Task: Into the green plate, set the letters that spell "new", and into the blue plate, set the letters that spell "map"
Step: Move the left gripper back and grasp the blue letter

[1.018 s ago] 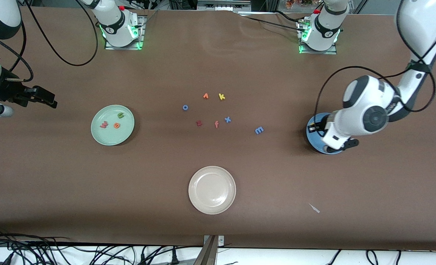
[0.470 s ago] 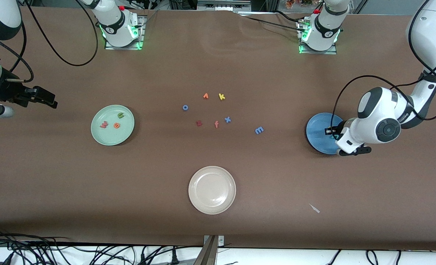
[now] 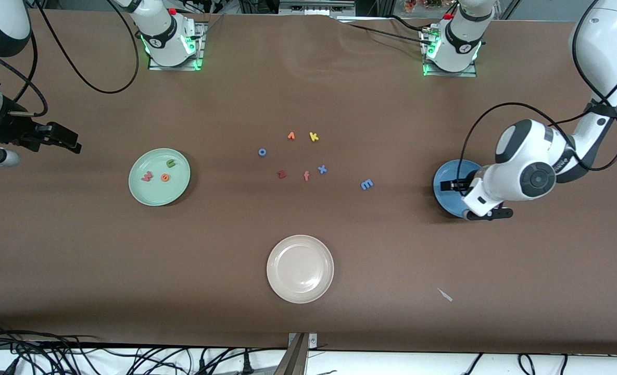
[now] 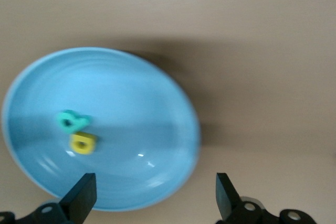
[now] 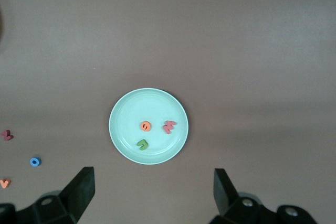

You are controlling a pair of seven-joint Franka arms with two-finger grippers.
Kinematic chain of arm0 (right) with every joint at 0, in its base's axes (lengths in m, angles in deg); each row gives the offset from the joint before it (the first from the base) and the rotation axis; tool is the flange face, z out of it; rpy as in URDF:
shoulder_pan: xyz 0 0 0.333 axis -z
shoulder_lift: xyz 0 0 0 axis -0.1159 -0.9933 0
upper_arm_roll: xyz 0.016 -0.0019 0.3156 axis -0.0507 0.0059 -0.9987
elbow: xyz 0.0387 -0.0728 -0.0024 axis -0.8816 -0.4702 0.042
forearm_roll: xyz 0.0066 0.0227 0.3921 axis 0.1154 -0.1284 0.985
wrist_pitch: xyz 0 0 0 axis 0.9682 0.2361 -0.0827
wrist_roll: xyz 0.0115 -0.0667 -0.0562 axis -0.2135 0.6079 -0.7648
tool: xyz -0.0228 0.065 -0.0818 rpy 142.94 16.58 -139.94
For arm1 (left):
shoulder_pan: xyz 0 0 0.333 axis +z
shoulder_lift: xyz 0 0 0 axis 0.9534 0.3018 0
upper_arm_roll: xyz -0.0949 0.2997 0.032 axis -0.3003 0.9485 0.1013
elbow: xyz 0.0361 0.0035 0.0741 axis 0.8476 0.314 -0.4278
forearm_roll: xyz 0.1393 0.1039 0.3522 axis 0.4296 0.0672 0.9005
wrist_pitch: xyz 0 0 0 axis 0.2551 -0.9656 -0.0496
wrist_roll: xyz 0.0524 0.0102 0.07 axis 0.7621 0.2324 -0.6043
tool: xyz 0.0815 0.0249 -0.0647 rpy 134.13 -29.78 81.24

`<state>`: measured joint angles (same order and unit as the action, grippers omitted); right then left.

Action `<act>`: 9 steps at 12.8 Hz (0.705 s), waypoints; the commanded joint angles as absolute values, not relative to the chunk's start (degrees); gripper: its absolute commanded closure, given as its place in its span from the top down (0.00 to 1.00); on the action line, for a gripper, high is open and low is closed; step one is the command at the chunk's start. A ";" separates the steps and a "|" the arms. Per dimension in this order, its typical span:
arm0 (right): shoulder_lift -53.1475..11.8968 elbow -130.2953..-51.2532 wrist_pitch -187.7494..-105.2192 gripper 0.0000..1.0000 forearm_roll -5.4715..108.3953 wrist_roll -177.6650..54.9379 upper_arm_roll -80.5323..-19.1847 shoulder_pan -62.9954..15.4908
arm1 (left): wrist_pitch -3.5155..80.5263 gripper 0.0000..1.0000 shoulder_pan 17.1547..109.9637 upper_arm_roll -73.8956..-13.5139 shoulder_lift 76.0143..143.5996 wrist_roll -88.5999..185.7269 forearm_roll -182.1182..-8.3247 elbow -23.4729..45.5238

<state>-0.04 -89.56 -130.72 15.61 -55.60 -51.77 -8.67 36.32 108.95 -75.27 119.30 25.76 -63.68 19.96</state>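
The green plate (image 3: 152, 197) lies toward the right arm's end and holds the olive "n" (image 3: 171, 163), orange "e" (image 3: 165, 177) and salmon "w" (image 3: 147, 177). The right wrist view shows that same plate (image 5: 122, 109). The blue plate (image 3: 445, 194) lies toward the left arm's end. In the left wrist view the teal "p" (image 4: 72, 121) and yellow "a" (image 4: 83, 143) rest in the blue plate (image 4: 136, 103). A blue "m" (image 3: 367, 184) lies on the table between the letter cluster and the blue plate. My left gripper (image 3: 472, 199) (image 4: 155, 184) hangs open and empty over the blue plate's edge. My right gripper (image 3: 66, 141) (image 5: 152, 179) waits open, high beside the green plate.
Mid-table lie loose letters: blue "o" (image 3: 262, 152), an orange letter (image 3: 291, 136), yellow "k" (image 3: 314, 137), dark red "z" (image 3: 281, 174), orange-red "f" (image 3: 306, 176), blue "x" (image 3: 322, 169). A cream-white plate (image 3: 300, 245) sits nearer the front camera. A small white scrap (image 3: 445, 295) lies near the front edge.
My left gripper has gone from shut to open over the blue plate, and its hand has shifted slightly toward the left arm's end. The right arm has not moved.
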 commanded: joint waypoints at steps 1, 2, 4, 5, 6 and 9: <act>0.38 -89.84 -130.62 1.00 16.02 -56.60 -51.62 -8.68 | 36.04 1.00 103.67 -77.15 119.34 19.44 -63.03 18.28; 0.64 -89.75 -130.45 1.00 16.02 -56.60 -51.62 -8.68 | 36.74 1.00 100.85 -76.97 120.30 18.29 -63.11 16.54; 0.82 -89.84 -130.27 1.00 16.02 -56.60 -51.44 -8.68 | 39.80 1.00 97.58 -76.80 124.68 15.48 -63.03 13.81; 0.64 -89.93 -130.27 1.00 16.02 -56.60 -51.44 -8.68 | 40.95 0.99 96.61 -76.62 126.36 15.20 -62.68 12.92; 0.47 -89.84 -130.70 1.00 16.02 -56.60 -51.44 -8.68 | 41.31 0.99 95.56 -76.18 126.72 15.29 -62.24 12.83; 0.38 -90.01 -130.27 1.00 16.02 -56.60 -51.44 -8.68 | 42.71 0.99 90.12 -71.46 126.90 15.38 -62.23 12.39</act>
